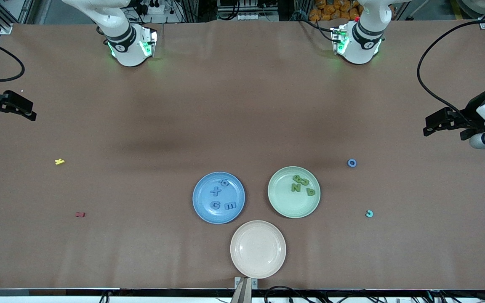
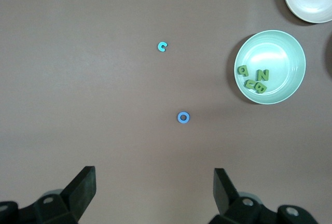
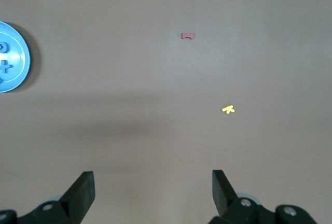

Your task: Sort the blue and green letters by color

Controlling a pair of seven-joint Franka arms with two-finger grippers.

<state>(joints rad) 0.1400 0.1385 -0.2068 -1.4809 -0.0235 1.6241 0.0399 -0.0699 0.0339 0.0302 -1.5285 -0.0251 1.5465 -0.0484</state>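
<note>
Several blue letters point(image 1: 215, 191) lie in the blue plate point(image 1: 202, 212). Several green letters point(image 1: 296, 187) lie in the green plate point(image 1: 293, 207). A blue O point(image 1: 352, 163) lies loose on the table toward the left arm's end; it also shows in the left wrist view point(image 2: 183, 117). A teal C point(image 1: 369, 213) lies nearer the front camera than the O, and shows in the left wrist view point(image 2: 163, 46). My left gripper point(image 1: 430, 126) point(image 2: 154, 187) is open and empty, above the table's end. My right gripper point(image 1: 30, 113) point(image 3: 153, 187) is open and empty at the other end.
An empty beige plate point(image 1: 258, 269) sits nearest the front camera, between the two coloured plates. A yellow letter point(image 1: 59, 161) and a dark red letter point(image 1: 81, 214) lie toward the right arm's end. The green plate point(image 2: 275, 50) and the blue plate point(image 3: 15, 73) show in the wrist views.
</note>
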